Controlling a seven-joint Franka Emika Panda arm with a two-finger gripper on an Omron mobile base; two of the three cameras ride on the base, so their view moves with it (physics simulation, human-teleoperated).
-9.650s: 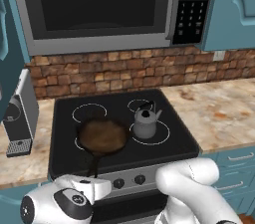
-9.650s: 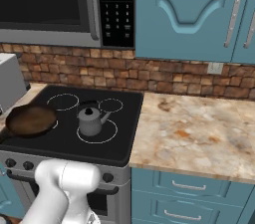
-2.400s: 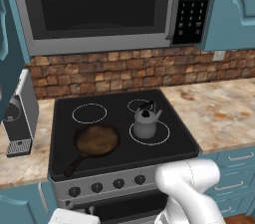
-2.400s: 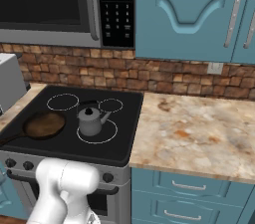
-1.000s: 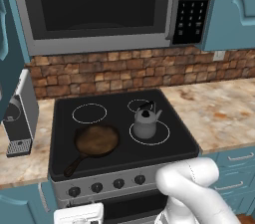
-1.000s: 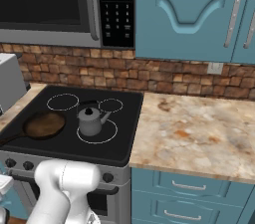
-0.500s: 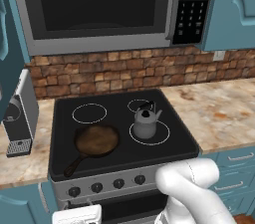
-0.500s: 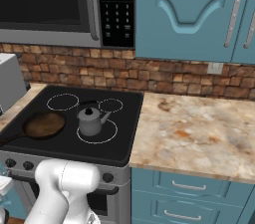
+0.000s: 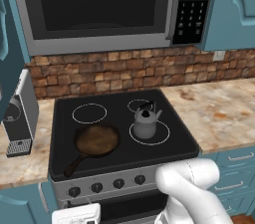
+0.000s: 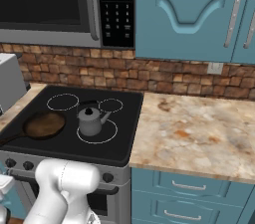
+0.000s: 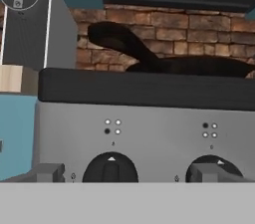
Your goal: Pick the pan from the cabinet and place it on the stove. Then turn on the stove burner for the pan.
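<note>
The pan [image 9: 97,140] rests on the front left burner of the stove [image 9: 172,144], its long handle pointing toward the front left corner. It also appears in the right base view [image 10: 44,124], and in the hand view [image 11: 194,66] above the steel front [image 11: 149,128]. My gripper [image 11: 130,173] hovers open, low in front of the knob row, holding nothing. Its left fingertip [image 11: 47,172] is left of one black knob [image 11: 110,168], and its right one overlaps a second knob [image 11: 211,164]. The cabinet [image 10: 189,14] hangs shut at the upper right.
A small grey kettle [image 9: 145,122] stands on the front right burner. A grey coffee machine [image 9: 20,113] sits on the counter left of the stove. The microwave [image 9: 99,4] hangs above. Marbled counter [image 10: 194,133] and teal drawers [image 10: 189,185] extend to the right.
Earlier the hand was at the pan's handle; it has let go and dropped down in front of the knobs. Over the last second it has barely moved.
</note>
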